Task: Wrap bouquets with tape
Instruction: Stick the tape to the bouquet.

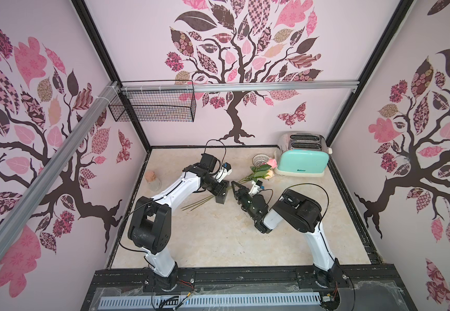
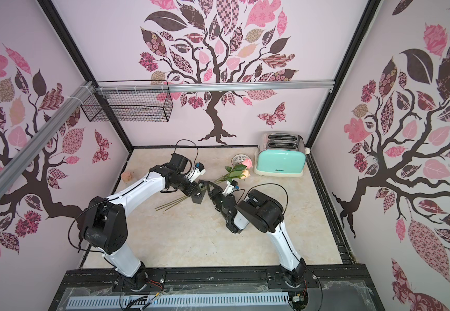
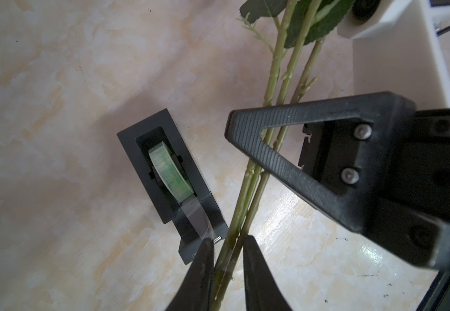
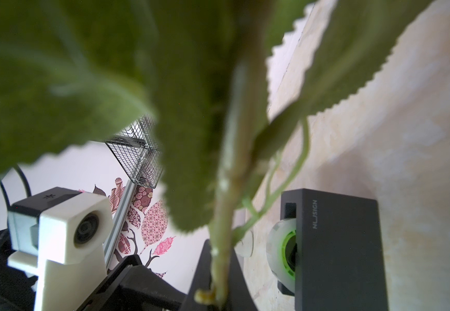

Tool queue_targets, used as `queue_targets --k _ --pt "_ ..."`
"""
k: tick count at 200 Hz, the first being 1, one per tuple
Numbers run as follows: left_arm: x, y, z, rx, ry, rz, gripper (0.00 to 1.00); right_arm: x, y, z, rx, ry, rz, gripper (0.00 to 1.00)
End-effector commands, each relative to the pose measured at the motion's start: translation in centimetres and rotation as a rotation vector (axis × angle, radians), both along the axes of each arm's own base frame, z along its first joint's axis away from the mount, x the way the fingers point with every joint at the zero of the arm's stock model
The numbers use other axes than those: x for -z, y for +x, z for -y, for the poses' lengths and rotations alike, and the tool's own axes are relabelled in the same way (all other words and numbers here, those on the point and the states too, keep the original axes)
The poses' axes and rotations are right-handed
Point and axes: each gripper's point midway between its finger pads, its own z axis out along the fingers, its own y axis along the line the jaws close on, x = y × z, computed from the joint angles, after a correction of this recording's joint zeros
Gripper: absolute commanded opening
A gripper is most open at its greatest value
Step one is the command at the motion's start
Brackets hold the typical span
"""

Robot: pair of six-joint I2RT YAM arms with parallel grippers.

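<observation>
Rose bouquet lies diag. mid-frame in a top view, blooms upper right; R end effector clamped on stems, L end effector barely parted astride them, tape dispenser just beside.

In the right wrist view the roses show only as blurred leaves that fill most of the frame and hide the blooms. My right gripper is cut off by the edge. In a top view, centre frame, my left gripper covers part of the tape dispenser, and its roll is too small to make out.
</observation>
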Motion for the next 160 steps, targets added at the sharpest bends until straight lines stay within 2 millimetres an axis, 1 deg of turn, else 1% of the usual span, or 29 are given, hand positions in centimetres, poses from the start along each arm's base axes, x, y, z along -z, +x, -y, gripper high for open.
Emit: queue_targets --k 1,31,61,63,65,92,118,160 --pt "1.2 -0.9 0.1 0.02 0.003 -0.034 0.25 -1.9 0.0 -0.1 -0.012 0.051 0.04 0.0" --pt "1.3 -1.2 0.0 0.025 0.008 -0.032 0.25 -1.9 0.1 -0.1 -0.014 0.053 0.04 0.0" --pt "1.5 -0.9 -0.1 0.016 0.02 -0.028 0.24 -2.1 0.1 -0.4 -0.026 0.058 0.046 0.0" --pt "1.5 -0.9 -0.1 0.016 0.021 -0.03 0.23 -1.5 0.1 -0.5 -0.028 0.04 0.028 0.0" --pt "1.5 -0.9 -0.1 0.017 0.021 -0.029 0.23 -1.3 0.1 -0.5 -0.029 0.036 0.023 0.0" --pt "2.0 -0.8 -0.2 0.019 0.041 -0.032 0.23 -1.2 0.1 -0.5 -0.03 0.035 0.019 0.0" --pt "2.4 -0.5 -0.3 0.014 0.074 -0.027 0.23 -1.5 0.1 -0.5 -0.032 0.038 0.026 0.0" --pt "2.1 -0.1 -0.4 0.008 0.091 -0.007 0.22 -1.4 0.1 -0.6 -0.035 0.036 0.023 0.0"
